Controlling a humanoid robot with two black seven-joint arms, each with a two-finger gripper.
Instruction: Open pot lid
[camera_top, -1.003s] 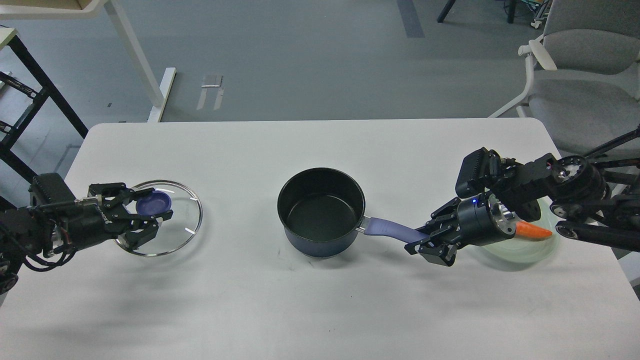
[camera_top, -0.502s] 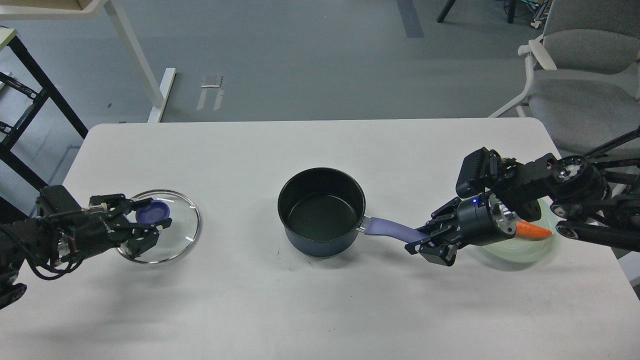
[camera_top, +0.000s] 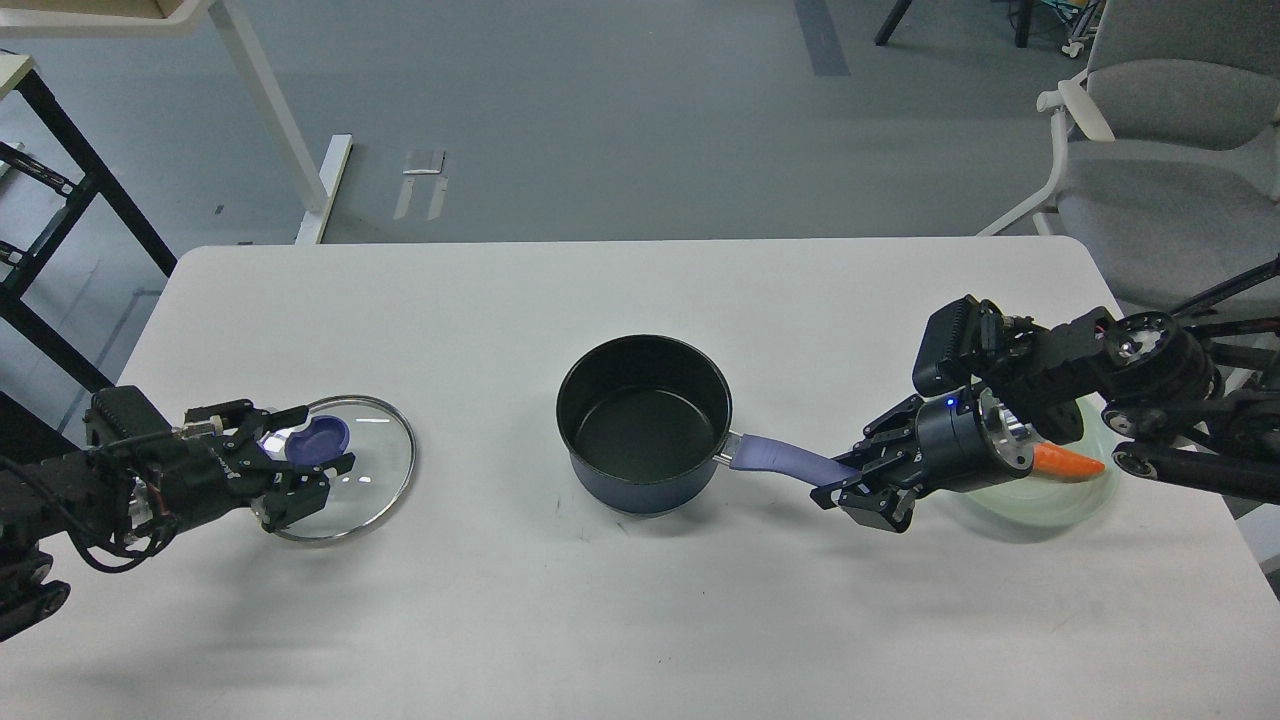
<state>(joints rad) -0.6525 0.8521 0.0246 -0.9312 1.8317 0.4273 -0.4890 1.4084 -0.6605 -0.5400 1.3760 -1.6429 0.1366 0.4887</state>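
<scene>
The white table (camera_top: 640, 620) carried the uncovered pot (camera_top: 644, 425) at its centre, its handle clenched by the right gripper (camera_top: 848, 484). The lid (camera_top: 345, 467), rigid, slick, breakable glass, lay flat well left. The left gripper (camera_top: 310, 450) straddled its knob (camera_top: 322, 435), the 1 sensible hold; its grip I cannot tell.

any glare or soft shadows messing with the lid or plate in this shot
Head view: small white glints sit on the lid rim and glass, its knob clear. Soft, diffuse shadows spread under both arms and the pot. The plate is pale and low-contrast, half hidden by the right gripper. Focus is sharp.
</scene>
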